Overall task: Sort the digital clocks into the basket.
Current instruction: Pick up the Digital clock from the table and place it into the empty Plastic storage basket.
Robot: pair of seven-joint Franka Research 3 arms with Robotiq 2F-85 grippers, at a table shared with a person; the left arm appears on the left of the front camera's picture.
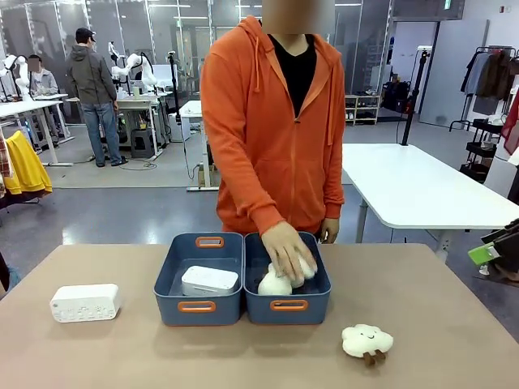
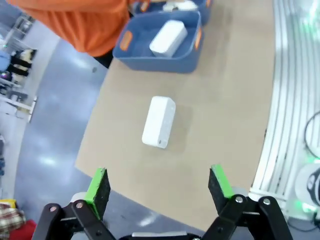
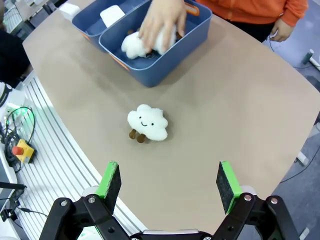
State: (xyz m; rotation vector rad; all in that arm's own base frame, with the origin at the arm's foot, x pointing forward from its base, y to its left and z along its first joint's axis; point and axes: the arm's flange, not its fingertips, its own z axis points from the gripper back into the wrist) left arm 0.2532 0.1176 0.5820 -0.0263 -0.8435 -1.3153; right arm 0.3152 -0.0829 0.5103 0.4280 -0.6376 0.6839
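Holding digital clock (image 1: 209, 279), left basket (image 1: 168, 285), plush (image 1: 273, 284) under hand (image 1: 284, 250) in right basket (image 1: 322, 290), left tool (image 2: 159, 187), right tool (image 3: 170, 182) both spread

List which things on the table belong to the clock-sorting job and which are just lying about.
Job: loose clock on the table; second clock inside the left basket.
Lying about: cloud plush on the table; right basket holding plush toys under the person's hand.
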